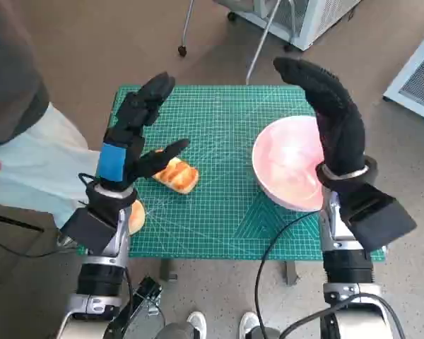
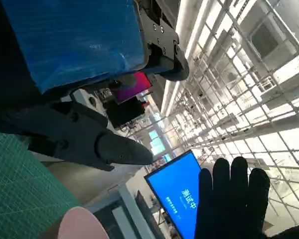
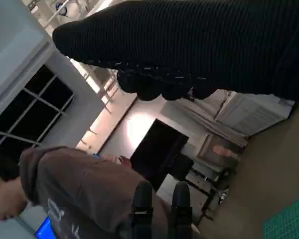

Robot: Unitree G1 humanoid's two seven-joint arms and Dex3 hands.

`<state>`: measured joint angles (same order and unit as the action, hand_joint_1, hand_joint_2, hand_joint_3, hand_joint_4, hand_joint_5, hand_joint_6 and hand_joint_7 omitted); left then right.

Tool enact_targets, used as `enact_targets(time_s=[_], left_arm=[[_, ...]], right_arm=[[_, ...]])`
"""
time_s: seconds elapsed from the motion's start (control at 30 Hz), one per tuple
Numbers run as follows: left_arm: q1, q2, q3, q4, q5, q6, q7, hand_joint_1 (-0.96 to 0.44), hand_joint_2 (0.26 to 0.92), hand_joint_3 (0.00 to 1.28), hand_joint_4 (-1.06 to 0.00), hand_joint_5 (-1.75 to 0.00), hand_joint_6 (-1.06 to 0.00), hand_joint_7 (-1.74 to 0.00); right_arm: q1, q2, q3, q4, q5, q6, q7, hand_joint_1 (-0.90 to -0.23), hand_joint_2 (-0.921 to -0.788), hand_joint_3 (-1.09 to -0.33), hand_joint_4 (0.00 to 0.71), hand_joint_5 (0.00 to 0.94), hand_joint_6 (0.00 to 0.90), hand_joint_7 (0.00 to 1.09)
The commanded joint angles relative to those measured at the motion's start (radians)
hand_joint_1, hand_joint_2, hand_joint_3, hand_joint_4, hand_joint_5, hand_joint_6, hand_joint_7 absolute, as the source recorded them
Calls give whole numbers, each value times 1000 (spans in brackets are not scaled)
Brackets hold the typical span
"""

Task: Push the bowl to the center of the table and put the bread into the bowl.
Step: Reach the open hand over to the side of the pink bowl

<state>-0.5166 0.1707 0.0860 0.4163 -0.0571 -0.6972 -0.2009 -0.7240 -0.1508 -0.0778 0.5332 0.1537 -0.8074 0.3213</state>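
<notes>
The bread (image 1: 176,174) lay on the green mat (image 1: 219,205), left of the pink bowl (image 1: 288,164), long axis angled toward the mat's near right. The left hand (image 1: 133,134) hovered spread and empty by the bread; the right hand (image 1: 330,113), fingers extended, held nothing over the bowl.

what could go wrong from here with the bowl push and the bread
The pink bowl sits near the table's right edge, with the right hand raised beside it; a badly aimed push could tip it or send it off the green mat. The left hand is open above the bread, so a sweep could knock the bread away. A second roll sits near the front-left edge.
</notes>
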Motion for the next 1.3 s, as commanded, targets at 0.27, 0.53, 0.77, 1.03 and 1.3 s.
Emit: enact_targets(time_s=[0.27, 0.53, 0.77, 1.03, 1.3], left_arm=[[-6, 2, 0, 2, 0, 0, 4, -315, 921, 114, -458, -8, -335, -330], [-14, 1, -1, 4, 4, 1, 6, -308, 921, 115, -459, -8, -338, -326], [-21, -2, -2, 11, 0, 3, 3, -305, 921, 115, -459, -7, -338, -324], [-19, -2, -1, 13, 3, -3, 7, -307, 921, 114, -459, -7, -339, -323], [-19, -1, 2, 15, 3, 1, 11, -308, 921, 114, -460, -6, -341, -320]], right_arm=[[18, 2, -4, 19, 8, -6, 10, -629, -921, -826, 224, 8, -1, 541], [21, -2, -7, 16, 13, -2, 12, -629, -921, -827, 222, 6, -1, 518], [25, -17, -22, 28, 10, -17, 7, -628, -921, -823, 220, 5, -1, 516], [38, -77, -102, 59, 41, -48, -4, -644, -921, -831, 211, 9, -1, 514], [49, -172, -209, 154, 48, -70, -55, -620, -921, -865, 195, 3, -1, 470]])
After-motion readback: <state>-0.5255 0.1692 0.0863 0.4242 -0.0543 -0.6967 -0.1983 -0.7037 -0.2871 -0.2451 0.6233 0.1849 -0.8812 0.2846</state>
